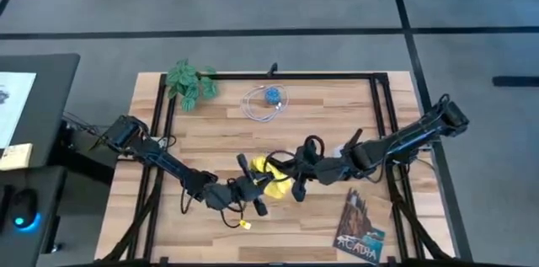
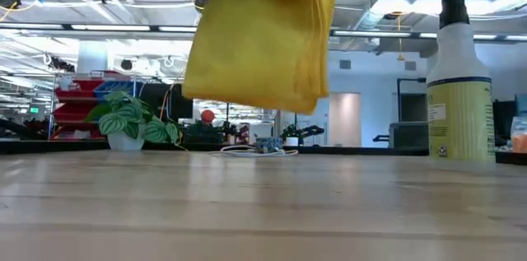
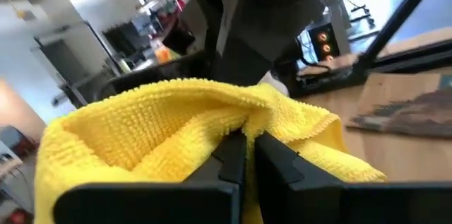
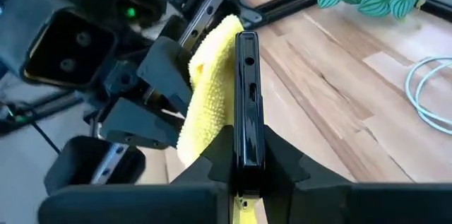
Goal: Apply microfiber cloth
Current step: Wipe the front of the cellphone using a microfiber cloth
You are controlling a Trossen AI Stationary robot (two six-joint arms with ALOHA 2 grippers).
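Left wrist view: left gripper (image 3: 248, 155) pinches microfiber cloth (image 3: 155, 125) against the smartphone (image 4: 248, 104).

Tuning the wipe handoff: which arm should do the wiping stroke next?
Left, probably. Its end effector is shut on the cloth, held up off the table. The right end effector grips the phone edge-on against the cloth, so it should just hold steady.

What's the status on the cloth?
Left gripper shut on cloth, held above table. Right gripper shut on phone, edge against cloth. Nothing in the way.
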